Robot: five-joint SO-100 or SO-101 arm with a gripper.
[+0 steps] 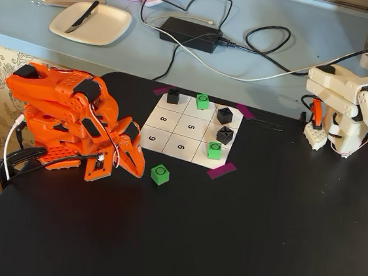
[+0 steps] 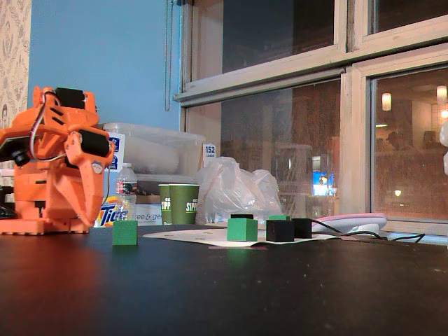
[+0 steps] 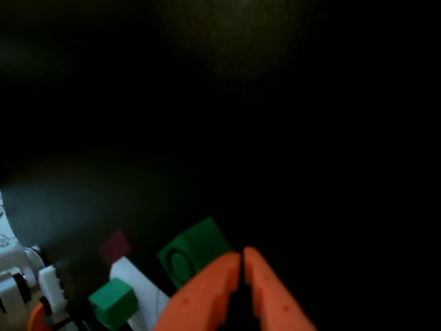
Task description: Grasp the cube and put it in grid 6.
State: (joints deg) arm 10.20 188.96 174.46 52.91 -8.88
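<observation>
A loose green cube (image 1: 160, 174) with a black circle on top sits on the black table, just off the near edge of the paper grid (image 1: 171, 131). It also shows in another fixed view (image 2: 124, 232) and in the wrist view (image 3: 193, 252). The cell printed 6 (image 1: 180, 147) is bare, beside the cell printed 9 (image 1: 151, 138). My orange gripper (image 1: 136, 167) hangs low and folded, its tips just left of the loose cube. In the wrist view the gripper (image 3: 241, 256) is shut and holds nothing, and the cube lies just left of its tips.
Two more green cubes (image 1: 202, 101) (image 1: 214, 150) and three black X cubes (image 1: 173, 96) (image 1: 224, 114) (image 1: 225, 135) stand on other cells. A white arm (image 1: 345, 112) stands at the right. A plate (image 1: 91, 23) and a power adapter (image 1: 188, 33) lie on the blue table behind.
</observation>
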